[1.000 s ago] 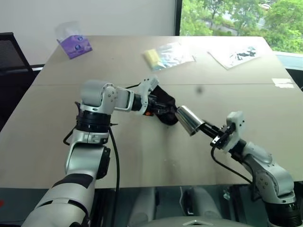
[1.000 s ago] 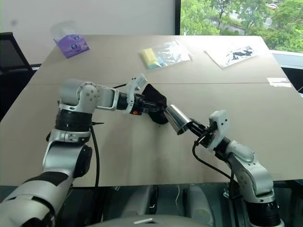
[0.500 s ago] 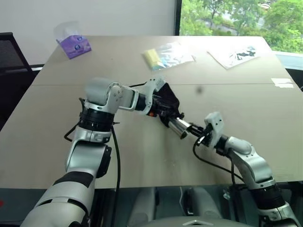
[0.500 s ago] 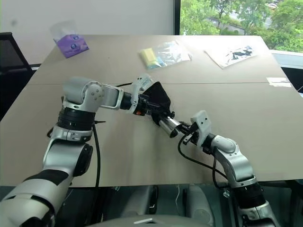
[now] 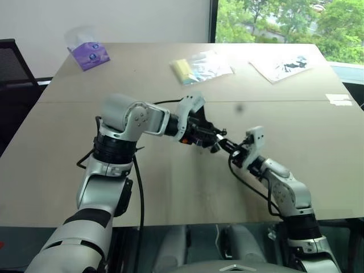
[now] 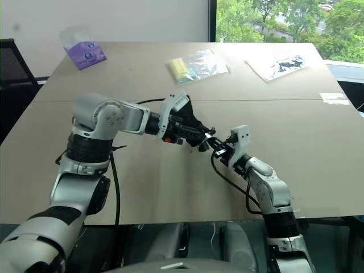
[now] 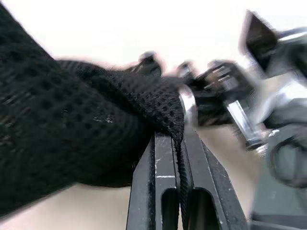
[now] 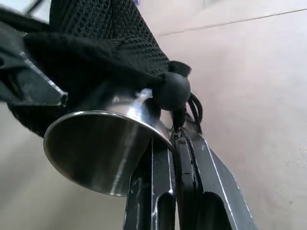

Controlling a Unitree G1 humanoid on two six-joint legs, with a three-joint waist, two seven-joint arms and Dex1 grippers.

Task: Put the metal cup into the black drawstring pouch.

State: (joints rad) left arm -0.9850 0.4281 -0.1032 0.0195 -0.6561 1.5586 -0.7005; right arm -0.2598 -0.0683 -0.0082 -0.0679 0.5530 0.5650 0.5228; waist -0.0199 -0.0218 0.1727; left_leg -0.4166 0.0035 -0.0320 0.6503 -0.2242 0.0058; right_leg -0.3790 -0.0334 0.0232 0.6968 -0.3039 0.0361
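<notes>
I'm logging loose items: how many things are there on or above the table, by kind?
Shiny steel handleless cup: 1
Black mesh drawstring pouch: 1
Purple tissue pack: 1
Clear plastic bags, one with yellow contents, one with black-printed contents: 2
Total: 5

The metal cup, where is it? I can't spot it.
Look mid-table, where the two arms meet. The black pouch hangs from the left pincer; the metal cup pokes out of it, rim pinched by the right pincer. It alone shines silver.
</notes>
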